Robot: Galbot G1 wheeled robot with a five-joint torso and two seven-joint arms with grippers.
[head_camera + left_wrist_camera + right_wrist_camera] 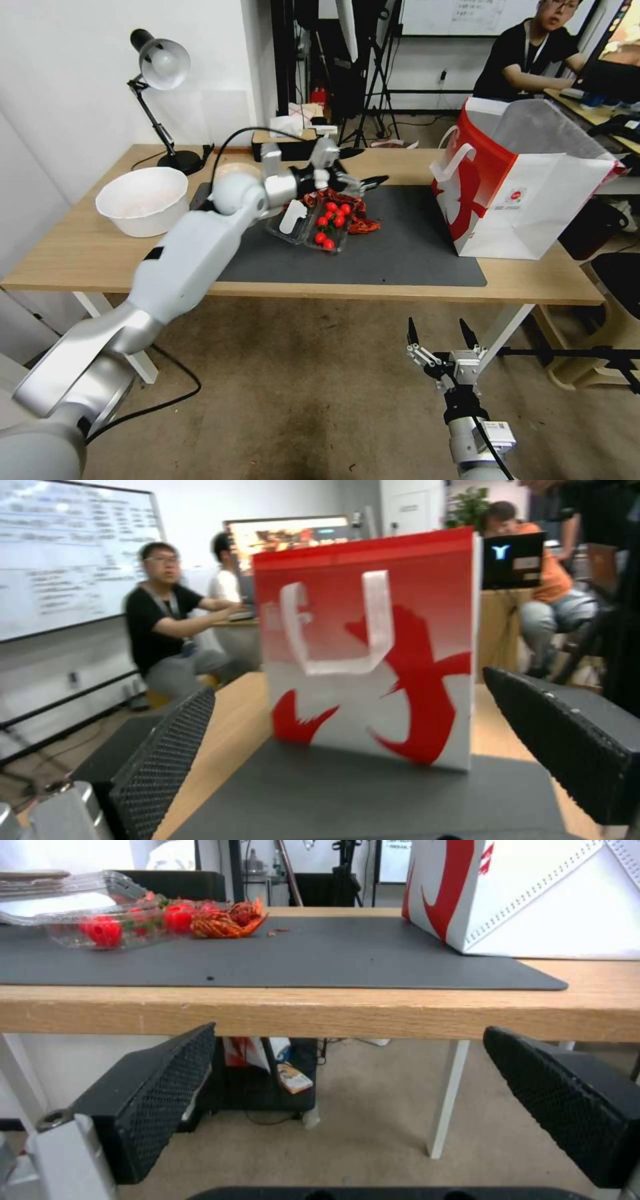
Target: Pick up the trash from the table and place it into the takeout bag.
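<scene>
**Left arm is out over the mat, nothing picked up yet**

Head view: The table [80, 257] is light wood with a dark grey mat [400, 253] across the middle. The takeout bag [517, 193] stands at about 3 o'clock on the mat, red and white, with its top open. It has a small round red logo [515, 195], but the words are too small to read. The trash sits near the middle of the mat: a clear plastic box [313, 227] with little red balls in it, and red crayfish shells touching it on the bag side. A white bowl [142, 200] sits at 9 o'clock, off the mat. The left gripper [370, 181] hangs above the shells, at about 12 o'clock from the box. Its fingers are spread and hold nothing. The right gripper [440, 333] waits low, down at about 4 to 5 o'clock, in front of the table edge, fingers spread too.

Left wrist view: The two black pads [163, 755] stand wide apart with nothing between them. Straight ahead is the takeout bag [367, 650] with its white loop handle [340, 630].

Right wrist view: The pads [163, 1095] are wide apart, below the table edge [320, 1012]. The clear box [100, 922] and shells [223, 922] lie on the mat.

I think this is the reaching step. The next move calls for lowering onto one piece of trash and closing on it gently, since the thin box could crush or tip.
</scene>
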